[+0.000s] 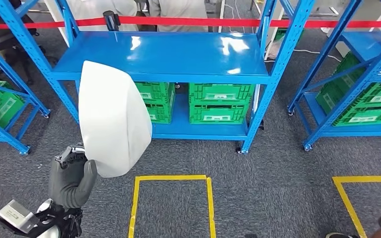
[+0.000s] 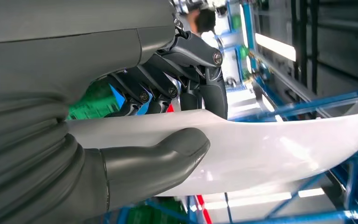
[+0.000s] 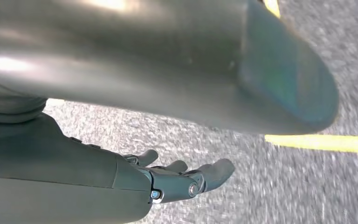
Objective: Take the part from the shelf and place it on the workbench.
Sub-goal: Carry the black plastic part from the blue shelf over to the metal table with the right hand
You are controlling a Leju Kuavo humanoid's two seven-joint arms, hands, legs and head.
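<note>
**White part held in my left hand, in front of the blue shelf**

From the head camera I look down at a blue metal shelf (image 1: pixel 163 57) standing on grey carpet. My left hand (image 1: pixel 72 181) is raised at the lower left of the view and grips the lower edge of a large white curved part (image 1: pixel 113 119). The part stands upright above the hand and covers the left portion of the shelf behind it. It is off the shelf and in the air.

The left wrist camera shows the grip up close: the thick grey thumb (image 2: pixel 168 156) presses on one face of the white part (image 2: pixel 270 144), and the darker fingers (image 2: pixel 214 95) curl over the opposite face, so the panel is clamped between them.

Green crates (image 1: pixel 221 103) sit side by side on the lower level of the shelf. The top surface of the shelf is bare and glossy. A red barrier tape (image 1: pixel 193 22) runs across behind it, and people stand beyond the tape. Yellow tape (image 1: pixel 171 177) marks a square outline on the carpet just in front of the shelf.

My right hand (image 3: pixel 177 179) hangs over the carpet, fingers extended and apart, holding nothing.
</note>
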